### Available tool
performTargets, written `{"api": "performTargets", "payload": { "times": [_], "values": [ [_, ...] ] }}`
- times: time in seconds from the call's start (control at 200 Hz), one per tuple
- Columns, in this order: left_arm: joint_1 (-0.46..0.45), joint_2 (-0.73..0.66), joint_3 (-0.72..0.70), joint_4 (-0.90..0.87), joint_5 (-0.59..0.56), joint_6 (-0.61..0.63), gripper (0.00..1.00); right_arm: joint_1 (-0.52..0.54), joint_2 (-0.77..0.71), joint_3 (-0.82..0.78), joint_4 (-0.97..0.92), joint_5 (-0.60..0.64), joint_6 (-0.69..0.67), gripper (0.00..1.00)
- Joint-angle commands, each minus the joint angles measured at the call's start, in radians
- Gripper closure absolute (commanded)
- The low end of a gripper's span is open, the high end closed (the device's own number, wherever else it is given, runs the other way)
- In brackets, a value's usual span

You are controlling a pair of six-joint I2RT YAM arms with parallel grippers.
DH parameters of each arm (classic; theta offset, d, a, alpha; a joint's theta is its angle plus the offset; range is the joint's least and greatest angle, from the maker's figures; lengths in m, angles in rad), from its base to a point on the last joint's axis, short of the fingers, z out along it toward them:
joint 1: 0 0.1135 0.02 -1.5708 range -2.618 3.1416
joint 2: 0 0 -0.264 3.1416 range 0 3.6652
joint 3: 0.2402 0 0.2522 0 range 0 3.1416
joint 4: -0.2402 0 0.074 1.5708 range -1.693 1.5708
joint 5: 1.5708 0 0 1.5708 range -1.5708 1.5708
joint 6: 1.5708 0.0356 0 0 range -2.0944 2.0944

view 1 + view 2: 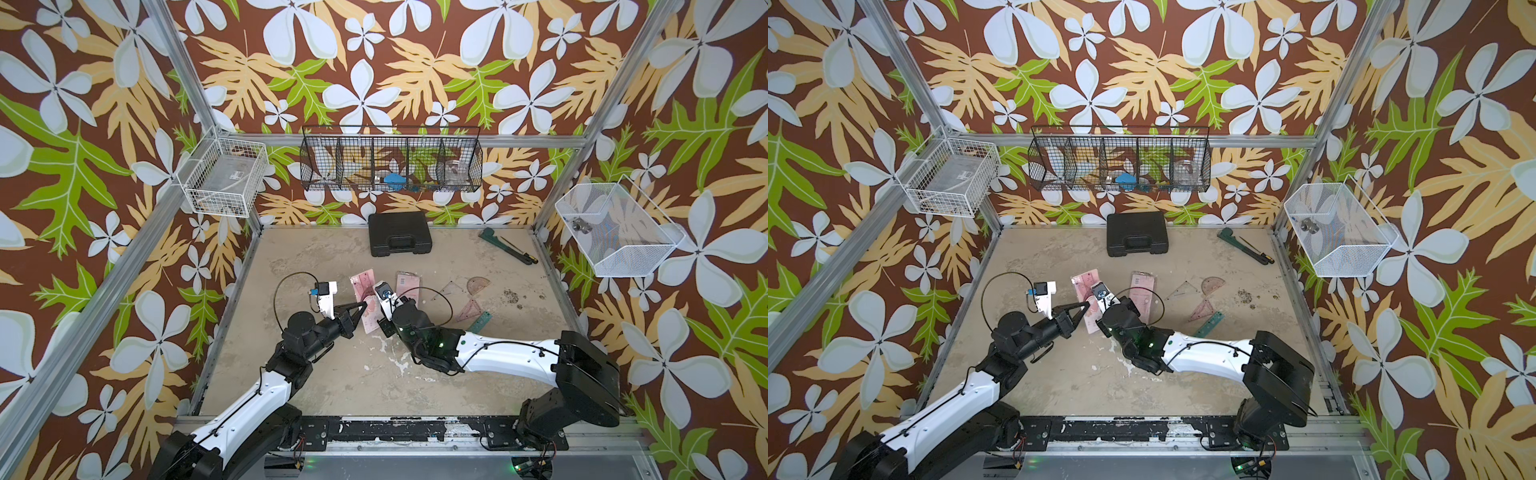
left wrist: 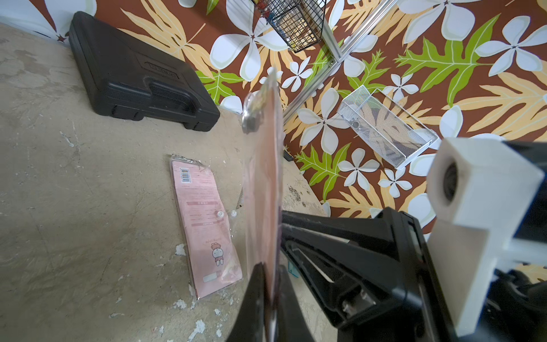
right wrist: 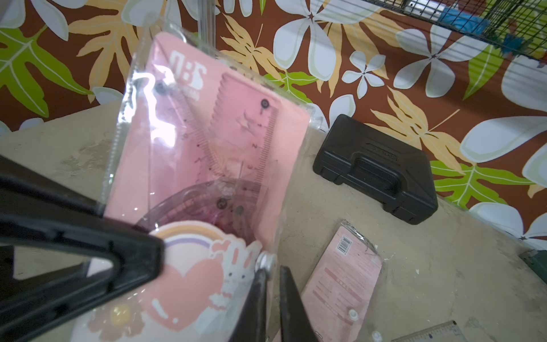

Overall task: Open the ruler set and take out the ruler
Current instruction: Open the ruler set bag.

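ruler set: pink, rabbit print | case: black | wall: brown floral | table: mottled beige

Pink plastic ruler-set pouch is partly covered in both top views by right arm's wrist; right gripper tips are hidden there. In left wrist view the pouch is seen edge-on, blurred, lower end cut off. Black wire basket contents too small to be told.

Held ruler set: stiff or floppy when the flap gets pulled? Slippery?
Ruler set is probably fairly stiff: it stands edge-up from the left gripper with little sag. Its glossy clear plastic is likely slippery. The right gripper pinches only thin film by the snap, so it may slip.
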Motion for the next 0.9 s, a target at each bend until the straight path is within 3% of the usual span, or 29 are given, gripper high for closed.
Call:
{"api": "performTargets", "payload": {
  "times": [0.0,0.155,0.315,0.52,0.621,0.646,0.676,0.701,0.826,0.896],
  "values": [
    [-0.003,-0.005,-0.003,0.034,0.038,0.002,1.0,-0.028,0.003,0.002,-0.039,0.039,0.029,0.97],
    [-0.002,0.007,-0.003,0.046,0.051,0.003,1.0,-0.069,-0.009,-0.003,-0.047,-0.092,0.058,1.0],
    [-0.002,0.021,-0.003,0.054,0.054,0.005,1.0,-0.14,-0.071,-0.062,-0.008,-0.331,0.126,1.0],
    [-0.003,0.03,-0.015,0.114,0.074,-0.015,1.0,-0.283,-0.218,-0.23,0.159,-0.77,0.257,1.0],
    [-0.002,0.037,-0.008,0.132,0.091,-0.025,1.0,-0.31,-0.274,-0.276,0.165,-0.834,0.263,1.0],
    [-0.002,0.04,-0.005,0.133,0.095,-0.025,1.0,-0.311,-0.287,-0.282,0.162,-0.845,0.248,0.89],
    [-0.002,0.045,-0.002,0.144,0.108,-0.02,1.0,-0.311,-0.302,-0.297,0.167,-0.856,0.229,0.67],
    [-0.002,0.051,-0.001,0.157,0.123,-0.019,1.0,-0.309,-0.312,-0.308,0.178,-0.864,0.219,0.58],
    [-0.002,0.079,-0.005,0.227,0.178,-0.044,1.0,-0.304,-0.355,-0.354,0.249,-0.883,0.225,0.46],
    [-0.002,0.097,-0.004,0.267,0.21,-0.052,1.0,-0.283,-0.377,-0.387,0.313,-0.855,0.218,0.32]
  ]
}}
